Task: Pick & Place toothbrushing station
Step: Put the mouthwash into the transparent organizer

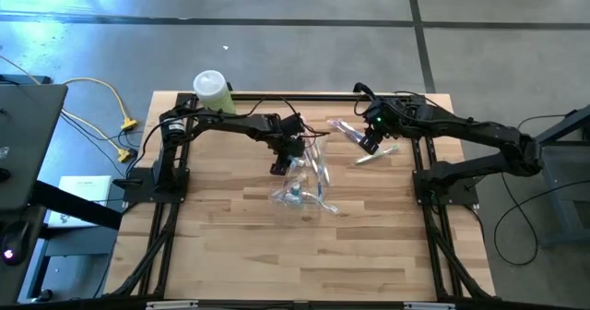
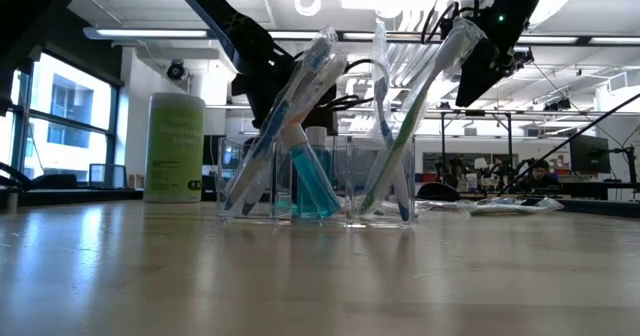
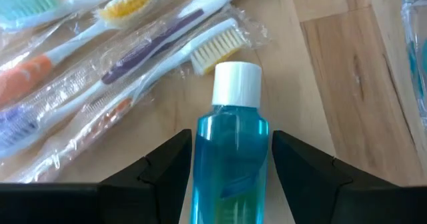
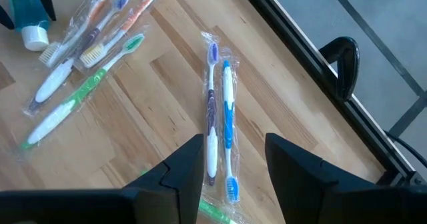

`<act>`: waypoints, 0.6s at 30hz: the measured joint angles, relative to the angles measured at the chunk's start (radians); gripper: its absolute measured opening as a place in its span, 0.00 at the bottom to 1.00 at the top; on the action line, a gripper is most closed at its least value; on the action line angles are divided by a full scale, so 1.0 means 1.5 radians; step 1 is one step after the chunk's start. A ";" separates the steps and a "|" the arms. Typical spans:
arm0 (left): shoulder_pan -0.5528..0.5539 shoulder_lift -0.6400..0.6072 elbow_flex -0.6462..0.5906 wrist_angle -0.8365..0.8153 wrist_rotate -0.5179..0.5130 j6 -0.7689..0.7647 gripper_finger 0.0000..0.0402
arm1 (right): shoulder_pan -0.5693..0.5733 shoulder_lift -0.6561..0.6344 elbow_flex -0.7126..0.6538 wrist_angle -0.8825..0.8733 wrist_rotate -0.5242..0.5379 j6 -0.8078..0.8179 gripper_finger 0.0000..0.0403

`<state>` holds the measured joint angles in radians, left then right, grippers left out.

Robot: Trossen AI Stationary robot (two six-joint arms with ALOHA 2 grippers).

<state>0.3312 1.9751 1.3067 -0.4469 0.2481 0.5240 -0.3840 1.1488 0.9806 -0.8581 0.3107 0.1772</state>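
Note:
A clear organizer (image 1: 304,188) stands mid-table, and several wrapped toothbrushes (image 2: 300,106) lean in its compartments. My left gripper (image 1: 281,159) is just behind it, part open around a small blue mouthwash bottle (image 3: 230,151) with a white cap (image 3: 237,84). The bottle also shows in the low view (image 2: 312,186) through the organizer. My right gripper (image 1: 369,144) is open and empty, hanging above two wrapped toothbrushes (image 4: 220,111) that lie flat on the table at the far right. A pile of wrapped toothbrushes (image 4: 87,37) lies between the two grippers. My left gripper has the bottle's blue body (image 3: 200,164) between its two fingers, not yet closed on it, one on each side, below the shoulder. The white cap end points away from the wrist, down toward the table beside the toothbrush pile. Whether the cap touches the table, I cannot tell.
A pale green canister (image 1: 212,90) stands at the far left corner. A black rail (image 1: 304,96) runs along the far edge. A green-handled toothbrush (image 4: 73,97) lies loose near the pile. The near half of the table (image 1: 304,255) is bare wood.

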 joint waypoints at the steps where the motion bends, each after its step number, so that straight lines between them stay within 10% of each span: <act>1: -0.002 0.000 0.000 0.000 0.000 0.001 0.50 | 0.000 0.000 0.000 0.000 0.000 0.000 0.37; 18: -0.009 -0.001 0.000 -0.008 -0.014 -0.016 0.27 | 0.000 0.000 -0.001 0.002 0.000 -0.015 0.37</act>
<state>0.3179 1.9738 1.3067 -0.4595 0.2266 0.5003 -0.3840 1.1488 0.9798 -0.8558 0.3111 0.1541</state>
